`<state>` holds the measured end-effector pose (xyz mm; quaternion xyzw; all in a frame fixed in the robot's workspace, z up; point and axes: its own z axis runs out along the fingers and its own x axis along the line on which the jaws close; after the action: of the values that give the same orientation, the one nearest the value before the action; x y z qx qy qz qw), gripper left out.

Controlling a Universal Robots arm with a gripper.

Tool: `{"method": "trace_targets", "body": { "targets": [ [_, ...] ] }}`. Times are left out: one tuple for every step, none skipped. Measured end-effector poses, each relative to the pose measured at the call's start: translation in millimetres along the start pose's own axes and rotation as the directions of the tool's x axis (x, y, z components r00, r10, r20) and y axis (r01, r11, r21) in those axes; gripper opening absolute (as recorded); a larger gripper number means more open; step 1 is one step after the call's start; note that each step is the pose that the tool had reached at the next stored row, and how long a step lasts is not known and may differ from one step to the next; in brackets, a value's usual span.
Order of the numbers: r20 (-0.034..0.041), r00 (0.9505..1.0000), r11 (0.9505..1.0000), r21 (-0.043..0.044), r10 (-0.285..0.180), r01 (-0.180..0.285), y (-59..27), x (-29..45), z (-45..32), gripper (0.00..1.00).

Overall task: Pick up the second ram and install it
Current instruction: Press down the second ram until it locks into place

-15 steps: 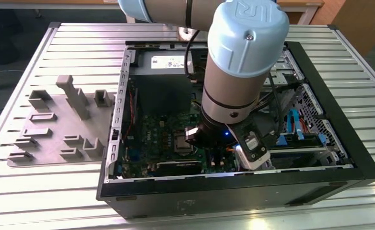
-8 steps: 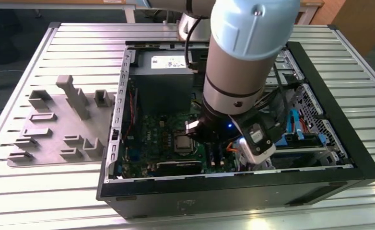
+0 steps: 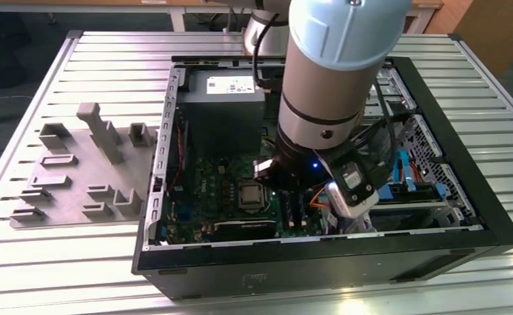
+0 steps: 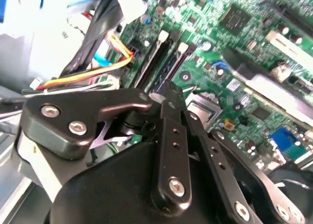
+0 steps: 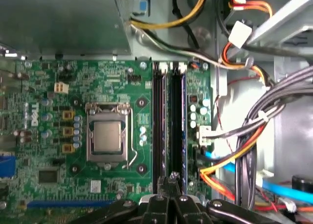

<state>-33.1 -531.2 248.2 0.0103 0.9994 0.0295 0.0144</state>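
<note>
An open computer case (image 3: 327, 259) lies on its side in the middle of the slatted metal table (image 3: 107, 52). It is nearer the table edge at the exterior view's right. A grey moulded fixture (image 3: 73, 177) sits on the table just beside the case wall, on the exterior view's left. The arm (image 3: 335, 79) reaches down into the case over the motherboard (image 5: 58, 87).

In both wrist views the end effector (image 5: 172, 177) (image 4: 168, 92) is narrow. Its two dark fingers (image 4: 171, 136) are drawn together, and nothing can be made out between the tips. The tips are down at one end of the pair of long black memory slots (image 5: 157, 121), over the slot that lies nearer the cables (image 5: 244, 150). Whether they touch the slot I cannot tell.

The second ram (image 5: 184, 121) appears in the first wrist view as a slim blue-green strip with dark chips. It stands on edge along that same slot and runs nearly the slot's full length from the white latches towards the fingers. How fully it is seated cannot be told. The neighbouring slot lies between it and the processor socket (image 5: 106, 136), which sits well apart from the fingers on the bare board. Orange, yellow and grey cables bunch along the case side beyond the slots.
</note>
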Motion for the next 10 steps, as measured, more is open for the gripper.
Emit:
{"method": "trace_targets", "body": {
  "targets": [
    [-0.0001, 1.0000, 1.0000, 0.0001, 0.000, 0.000, 4.0, 0.1, 0.3, 0.11],
    [-0.0001, 1.0000, 1.0000, 0.0001, 0.000, 0.000, 8.5, 0.2, 0.6, 0.11],
    [-0.0001, 1.0000, 1.0000, 0.0001, 0.000, 0.000, 13.0, 0.3, 0.9, 0.11],
    [-0.0001, 1.0000, 1.0000, 0.0001, 0.000, 0.000, 17.9, 0.4, 1.3, 0.11],
    [0.0000, 1.0000, 1.0000, 0.0001, 0.000, 0.000, 22.4, 0.6, 1.6, 0.11],
    [0.0000, 1.0000, 1.0000, 0.0000, 0.000, 0.000, 26.8, 0.6, 2.0, 0.11],
    [0.0000, 1.0000, 1.0000, -0.0001, 0.000, 0.000, 29.6, 0.7, 2.2, 0.11],
    [0.0000, 1.0000, 1.0000, 0.0000, 0.000, 0.000, 30.0, 0.7, 2.2, 0.11],
    [0.0000, 1.0000, 1.0000, 0.0000, 0.000, 0.000, 30.0, 0.7, 2.2, 0.11],
    [0.0000, 1.0000, 1.0000, 0.0000, 0.000, 0.000, 30.0, 0.7, 2.2, 0.11]
  ]
}}
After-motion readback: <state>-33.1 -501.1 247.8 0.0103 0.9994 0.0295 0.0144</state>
